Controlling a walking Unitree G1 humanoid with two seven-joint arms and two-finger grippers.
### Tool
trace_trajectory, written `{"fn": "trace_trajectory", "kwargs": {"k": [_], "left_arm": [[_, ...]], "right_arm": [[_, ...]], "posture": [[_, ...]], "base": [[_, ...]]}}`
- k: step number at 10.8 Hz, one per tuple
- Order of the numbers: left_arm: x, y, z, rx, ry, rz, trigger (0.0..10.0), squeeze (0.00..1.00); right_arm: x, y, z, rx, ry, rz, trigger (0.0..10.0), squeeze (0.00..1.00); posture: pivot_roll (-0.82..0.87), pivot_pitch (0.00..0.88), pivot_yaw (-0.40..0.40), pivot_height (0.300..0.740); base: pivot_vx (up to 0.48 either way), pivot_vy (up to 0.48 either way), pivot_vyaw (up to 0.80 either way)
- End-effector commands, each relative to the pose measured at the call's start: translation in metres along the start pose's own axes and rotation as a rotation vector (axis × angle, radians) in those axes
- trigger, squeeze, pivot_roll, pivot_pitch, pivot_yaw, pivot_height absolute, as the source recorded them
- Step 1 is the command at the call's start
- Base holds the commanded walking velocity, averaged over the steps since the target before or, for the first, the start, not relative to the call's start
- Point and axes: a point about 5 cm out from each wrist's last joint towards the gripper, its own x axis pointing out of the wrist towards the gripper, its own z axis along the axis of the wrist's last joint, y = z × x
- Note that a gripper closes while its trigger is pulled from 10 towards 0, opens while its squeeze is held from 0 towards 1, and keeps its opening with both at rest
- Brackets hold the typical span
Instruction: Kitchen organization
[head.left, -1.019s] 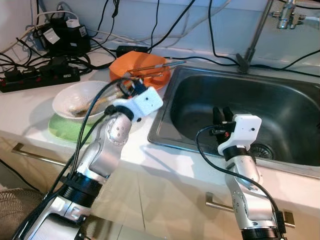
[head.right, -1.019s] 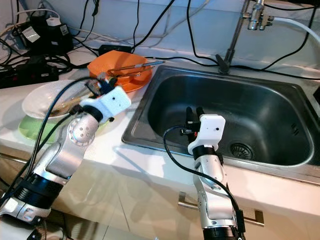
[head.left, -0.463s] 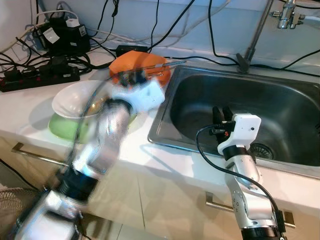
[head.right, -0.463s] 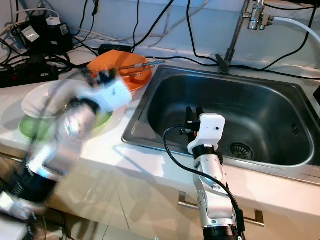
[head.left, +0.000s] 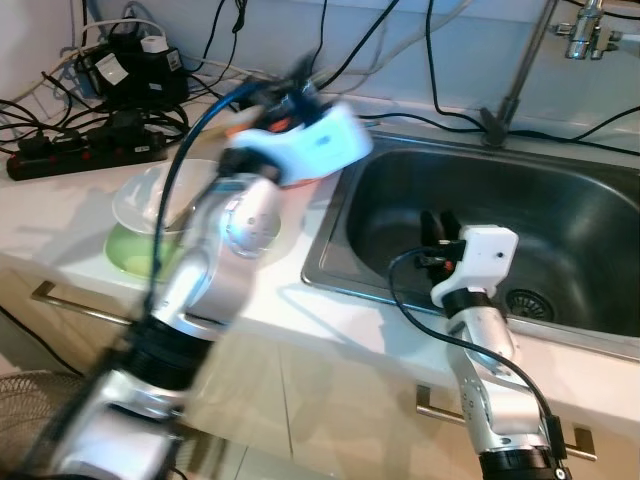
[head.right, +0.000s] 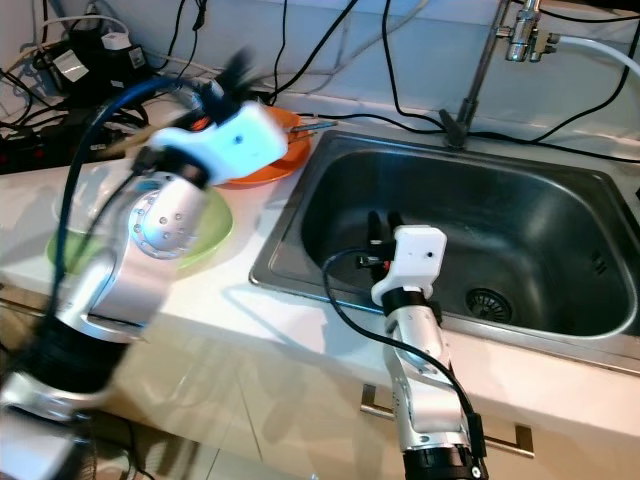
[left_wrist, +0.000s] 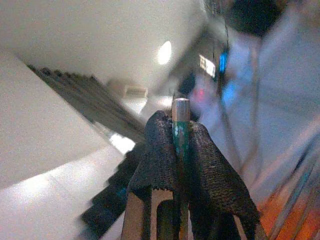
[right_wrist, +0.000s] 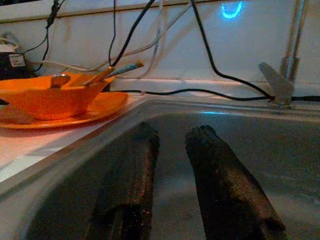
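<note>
Two grippers: one up over the counter, one down in the sink.
Sink (head.left: 560, 300): a big steel bowl set in the white counter, with a drain in its floor.
Left gripper (left_wrist: 179, 131): lifted above the counter, just left of the sink's far-left corner; the arm looks blurry in the head views.
Left gripper's fingers (left_wrist: 161, 145): pressed together on a thin green stick (left_wrist: 180, 131), which pokes out a little past the tips.
Right gripper (head.left: 439, 222): inside the sink, near its front wall, pointing toward the back wall.
Right gripper's fingers (right_wrist: 220, 175): a little apart, with nothing between them.
Orange bowl (right_wrist: 47, 97): on an orange plate (right_wrist: 95, 107), on the counter just past the sink's far-left corner.
Sticks in the orange bowl (right_wrist: 112, 71): a few long thin ones, leaning out over its rim toward the sink.
White bowl (head.left: 150, 195): left of the sink, sitting on a green plate (head.left: 140, 255).
Power strip (head.left: 85, 155): far left of the sink, by the wall, with many black cords.
Tap (head.right: 470, 85): stands behind the sink's back edge.
</note>
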Motion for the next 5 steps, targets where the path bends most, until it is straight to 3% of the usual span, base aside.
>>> {"fn": "trace_trajectory", "kwargs": {"k": [1,2,4,5], "left_arm": [[0.000,0.007,0.015,-0.108,-0.091,0.034,10.0,0.00],[0.000,0.005,0.028,-0.252,-0.168,0.025,10.0,0.00],[0.002,0.000,0.039,-0.529,-0.237,-0.010,10.0,0.00],[0.002,-0.001,0.036,-0.597,-0.236,-0.015,10.0,0.00]], "right_arm": [[0.003,0.000,0.002,0.004,-0.018,0.004,10.0,0.76],[0.003,0.000,0.003,0.005,-0.023,0.002,10.0,1.00],[0.004,0.007,0.007,0.036,-0.034,0.068,10.0,1.00],[0.003,0.011,0.010,0.043,-0.045,0.109,10.0,1.00]], "posture": [[0.17,0.000,0.002,0.717],[0.17,0.000,0.005,0.717],[0.17,0.000,0.009,0.717],[0.16,0.000,0.012,0.717]], "base": [[0.000,0.000,0.00],[0.000,0.000,0.00],[0.000,0.000,0.00],[0.000,0.000,0.00]]}}
